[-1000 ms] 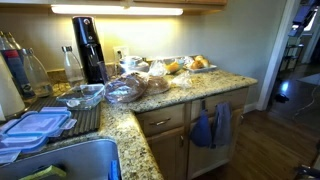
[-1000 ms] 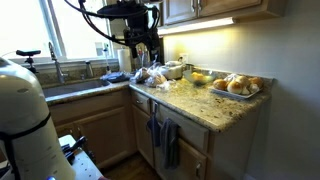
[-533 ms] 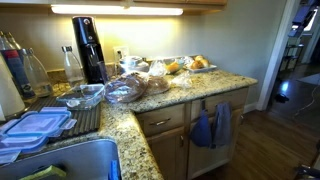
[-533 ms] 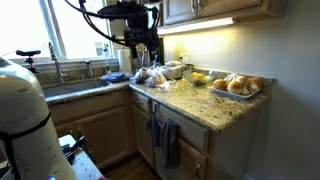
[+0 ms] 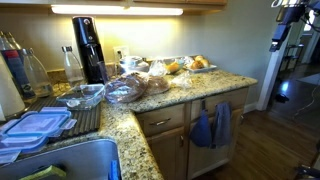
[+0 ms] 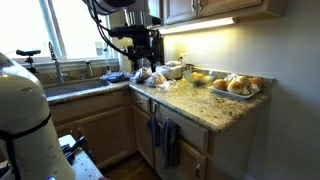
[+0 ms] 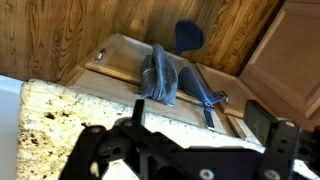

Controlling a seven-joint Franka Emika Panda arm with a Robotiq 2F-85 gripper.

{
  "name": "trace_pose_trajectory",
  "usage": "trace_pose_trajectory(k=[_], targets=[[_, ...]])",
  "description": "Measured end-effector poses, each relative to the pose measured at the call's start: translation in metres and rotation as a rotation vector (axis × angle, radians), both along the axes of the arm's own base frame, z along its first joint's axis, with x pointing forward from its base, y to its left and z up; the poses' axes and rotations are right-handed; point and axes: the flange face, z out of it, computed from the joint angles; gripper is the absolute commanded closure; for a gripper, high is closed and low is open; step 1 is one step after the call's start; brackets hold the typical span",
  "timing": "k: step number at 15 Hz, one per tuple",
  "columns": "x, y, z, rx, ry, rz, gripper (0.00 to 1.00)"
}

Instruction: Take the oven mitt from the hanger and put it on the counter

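Observation:
The deep blue oven mitt (image 5: 203, 129) hangs from a cabinet handle below the granite counter (image 5: 215, 86), next to a longer grey-blue towel (image 5: 223, 122). Both also show in an exterior view, the mitt (image 6: 154, 130) beside the towel (image 6: 170, 143). My gripper (image 6: 148, 68) is high above the counter and shows at the top right in an exterior view (image 5: 281, 36). In the wrist view my gripper (image 7: 180, 135) is open and empty, looking down over the counter edge (image 7: 60, 105) at the mitt (image 7: 189, 35) and the towel (image 7: 160, 75).
On the counter stand a tray of bread rolls (image 6: 238, 86), bagged food (image 5: 125, 88), a black drink machine (image 5: 88, 48) and bottles (image 5: 72, 64). A sink (image 5: 75, 160) and lidded containers (image 5: 35, 124) lie at the near corner. Wood floor lies below the cabinets.
The arm has moved: my gripper has come further into view at the top right of an exterior view and sits lower over the counter. The mitt and towel have not moved.

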Motion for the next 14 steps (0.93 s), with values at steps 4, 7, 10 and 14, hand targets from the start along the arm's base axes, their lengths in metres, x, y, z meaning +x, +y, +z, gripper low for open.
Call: trace_pose_trajectory(k=[4,7,10,14], targets=[[0.021,0.033,-0.032,-0.019,0.058,0.063,0.0],[0.029,0.05,-0.049,-0.032,0.094,0.102,0.0],[0.03,0.052,-0.052,-0.034,0.1,0.108,0.0],[0.031,0.053,-0.052,-0.034,0.102,0.109,0.0]])
